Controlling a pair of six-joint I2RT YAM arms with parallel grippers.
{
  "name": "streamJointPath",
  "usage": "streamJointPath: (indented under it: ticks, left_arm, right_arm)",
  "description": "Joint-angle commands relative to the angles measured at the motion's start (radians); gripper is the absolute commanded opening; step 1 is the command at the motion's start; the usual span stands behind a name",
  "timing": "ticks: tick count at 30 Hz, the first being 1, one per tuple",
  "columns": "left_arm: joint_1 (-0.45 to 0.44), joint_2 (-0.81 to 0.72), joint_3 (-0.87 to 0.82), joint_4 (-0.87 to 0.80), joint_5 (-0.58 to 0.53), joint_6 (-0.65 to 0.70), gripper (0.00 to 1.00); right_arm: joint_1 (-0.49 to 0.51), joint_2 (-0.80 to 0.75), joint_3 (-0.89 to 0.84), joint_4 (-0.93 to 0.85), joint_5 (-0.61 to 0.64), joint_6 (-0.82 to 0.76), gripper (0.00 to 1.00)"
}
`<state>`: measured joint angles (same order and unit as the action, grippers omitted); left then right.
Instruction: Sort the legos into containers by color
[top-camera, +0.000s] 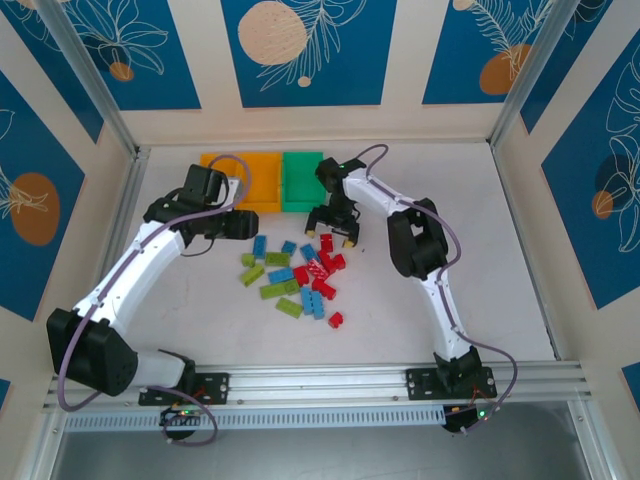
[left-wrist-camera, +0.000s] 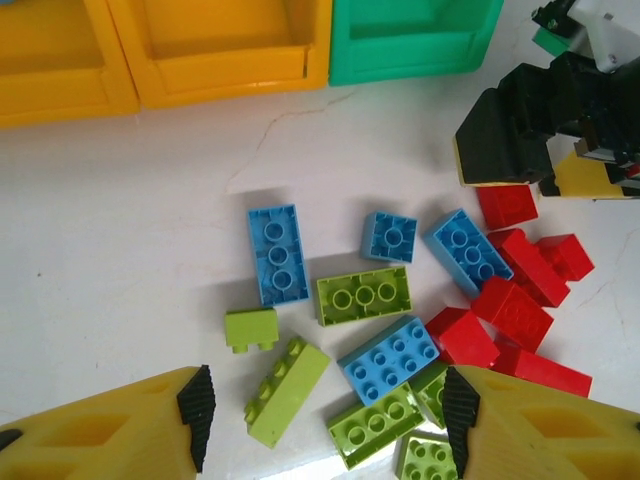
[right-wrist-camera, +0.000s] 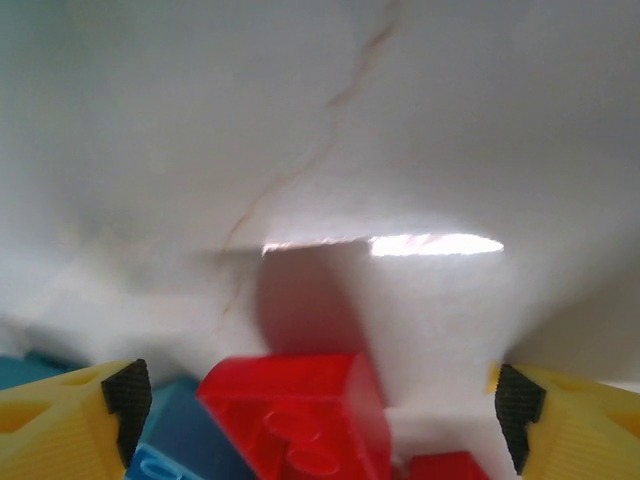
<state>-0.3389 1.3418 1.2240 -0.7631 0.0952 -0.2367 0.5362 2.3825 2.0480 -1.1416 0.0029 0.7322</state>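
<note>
The legos (top-camera: 300, 278) lie in a loose heap at the middle of the top view, on the white table (top-camera: 480, 250). They sit just below the green bin (top-camera: 302, 178) and the two orange-yellow bins (top-camera: 262, 178) along the upper edge.

These bricks look light, rigid and smooth, so a pinch on a corner or over the studs would probably squirt one sideways. Two flat, opposite side walls are the better hold.

The right gripper (top-camera: 335, 230) sits low over the upper right of the heap, fingers spread wide, with a red brick (right-wrist-camera: 300, 425) between them but not clamped. The left gripper (left-wrist-camera: 328, 420) is only partly open and holds nothing, poised above blue and light green bricks.

The left wrist view shows what the top view blurs — each brick's stud count and heading. The right wrist view, soft in focus, shows the red brick sitting tilted, with a blue brick (right-wrist-camera: 172, 445) touching it at lower left.
</note>
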Motion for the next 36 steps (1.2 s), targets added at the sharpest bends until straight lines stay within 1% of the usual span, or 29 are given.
streamJointPath:
  ticks: [1, 4, 6, 7, 8, 10, 12, 14, 18, 21, 24, 25, 27, 29, 31, 34, 36]
  left_arm:
    - [-0.011, -0.027, -0.012, 0.0, -0.017, -0.009, 0.64]
    - [-0.012, -0.041, -0.025, -0.001, -0.029, -0.003, 0.65]
    - [-0.011, -0.052, -0.042, 0.006, -0.029, -0.002, 0.66]
    - [-0.012, -0.056, -0.051, 0.008, -0.028, -0.001, 0.66]
    - [-0.012, -0.06, -0.057, 0.009, -0.029, -0.001, 0.67]
    - [-0.011, -0.069, -0.063, 0.005, -0.034, 0.0, 0.69]
    - [-0.012, -0.083, -0.059, 0.005, -0.049, -0.01, 0.72]
    - [-0.012, -0.102, -0.048, 0.013, -0.08, -0.049, 0.76]
    - [-0.01, -0.118, -0.041, 0.03, -0.131, -0.151, 0.82]
    - [-0.01, -0.117, -0.056, 0.035, -0.156, -0.204, 0.84]
    - [-0.008, -0.114, -0.079, 0.045, -0.159, -0.237, 0.85]
    - [-0.008, -0.11, -0.082, 0.046, -0.15, -0.238, 0.85]
    - [-0.008, -0.104, -0.079, 0.042, -0.132, -0.237, 0.86]
    - [-0.008, -0.101, -0.075, 0.035, -0.116, -0.229, 0.86]
    - [-0.008, -0.102, -0.071, 0.024, -0.11, -0.217, 0.86]
    - [-0.008, -0.109, -0.083, 0.0, -0.107, -0.205, 0.87]
    - [-0.008, -0.116, -0.114, -0.001, -0.092, -0.197, 0.87]
  right_arm:
    - [0.028, -0.027, 0.011, -0.045, 0.027, -0.049, 0.8]
    - [0.04, -0.025, -0.029, -0.05, 0.118, -0.045, 0.64]
    - [0.041, -0.035, -0.063, -0.029, 0.143, -0.044, 0.59]
    - [0.041, -0.041, -0.072, -0.026, 0.151, -0.044, 0.55]
    - [0.041, -0.045, -0.07, -0.026, 0.158, -0.048, 0.48]
    - [0.041, -0.068, -0.049, -0.029, 0.166, -0.065, 0.39]
    - [0.039, -0.104, -0.01, -0.023, 0.159, -0.092, 0.33]
    - [0.033, -0.143, 0.049, -0.022, 0.133, -0.121, 0.25]
    - [0.036, -0.186, 0.145, 0.031, 0.118, -0.16, 0.24]
    - [0.036, -0.149, 0.224, 0.097, 0.146, -0.159, 0.24]
    - [0.033, -0.035, 0.376, 0.13, 0.182, -0.154, 0.25]
    - [0.031, 0.024, 0.451, 0.129, 0.189, -0.162, 0.25]
    - [0.028, 0.121, 0.584, 0.142, 0.164, -0.199, 0.25]
    - [0.028, 0.194, 0.675, 0.186, 0.13, -0.245, 0.26]
    - [0.023, 0.218, 0.696, 0.236, 0.119, -0.258, 0.3]
    - [0.009, 0.21, 0.695, 0.275, 0.077, -0.235, 0.44]
    - [0.001, 0.193, 0.694, 0.273, 0.04, -0.222, 0.5]
